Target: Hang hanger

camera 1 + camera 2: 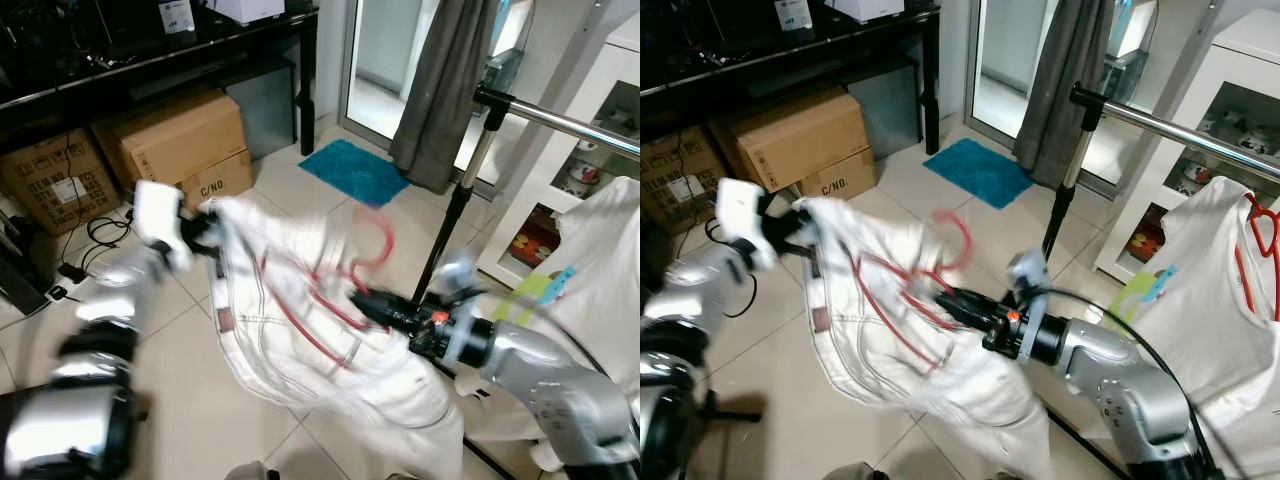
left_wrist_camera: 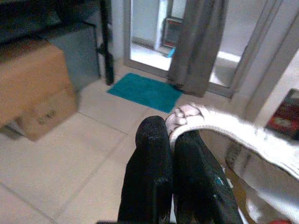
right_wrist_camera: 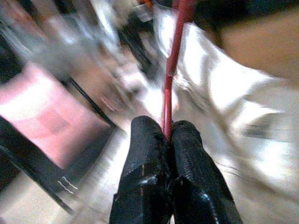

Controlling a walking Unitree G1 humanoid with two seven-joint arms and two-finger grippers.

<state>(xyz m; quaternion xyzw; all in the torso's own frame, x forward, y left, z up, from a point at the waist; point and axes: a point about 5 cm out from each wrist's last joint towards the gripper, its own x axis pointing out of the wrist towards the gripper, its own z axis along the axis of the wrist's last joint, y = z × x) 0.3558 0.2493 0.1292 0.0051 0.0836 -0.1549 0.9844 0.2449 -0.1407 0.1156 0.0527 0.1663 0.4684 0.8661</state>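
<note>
You could read only one marking with any confidence: the black letters "C/NO" printed on the front face of the lower brown cardboard box (image 1: 212,182) that stood on the tiled floor below the black desk (image 1: 150,55); the right eye view showed the same letters on that box. The other brown cardboard box (image 1: 55,180) further to the robot's left carried a white label with dark print, but you could not make out its words. The small white sign (image 1: 175,14) standing on the desk bore a dark mark that was too small to read.
</note>
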